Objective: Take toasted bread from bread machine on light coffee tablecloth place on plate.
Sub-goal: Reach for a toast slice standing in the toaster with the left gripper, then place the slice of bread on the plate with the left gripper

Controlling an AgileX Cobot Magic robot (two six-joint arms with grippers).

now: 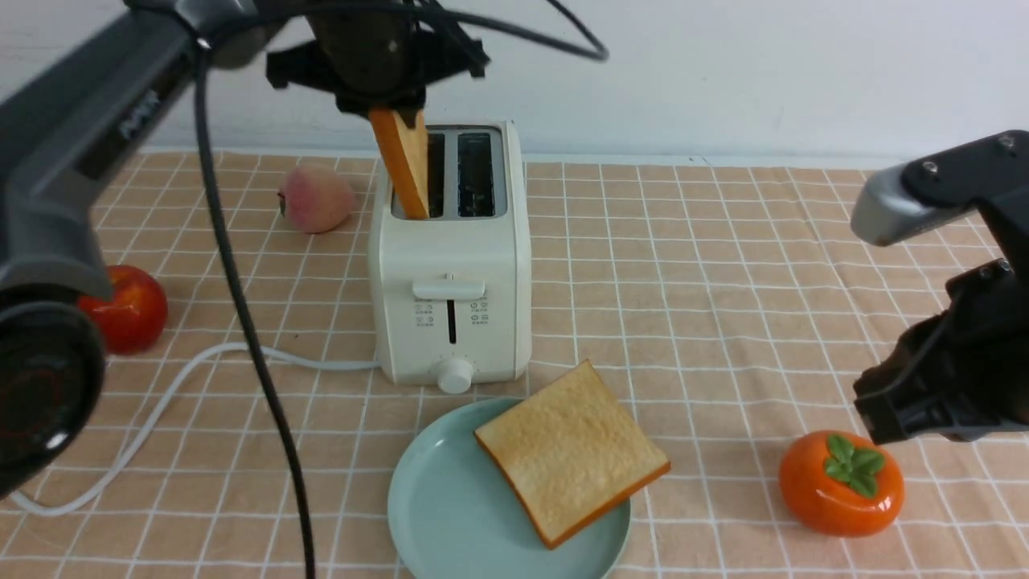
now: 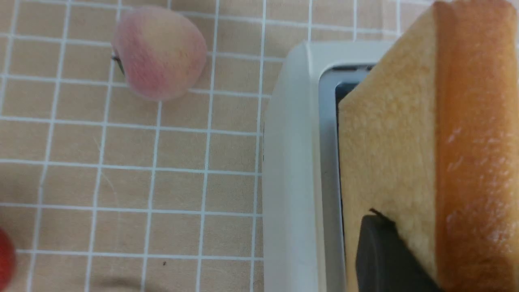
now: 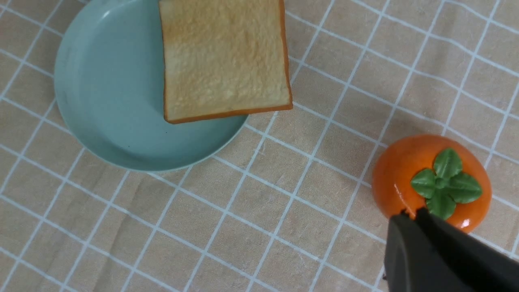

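Across the light coffee tablecloth [image 1: 723, 265], nearest the camera, one slice of toasted bread [image 1: 571, 450] already lies on the plate [image 1: 450, 498] (a corner overhangs the rim). Farther back, the left pincer [image 1: 394, 108] pinches the second slice [image 1: 406, 165], whose lower end sits inside the bread machine [image 1: 450, 305], so lifting out and plating remain. The right pincer [image 1: 884, 414] is partly cut off, and it is nearly pressed together.

Upright toast [image 1: 406, 161]: top hidden in the left gripper [image 1: 394, 106], foot hidden in the toaster [image 1: 450, 273] slot. The plate [image 1: 434, 498] has its near rim cut off. The toaster's labels [image 1: 424, 314] are too small to read.
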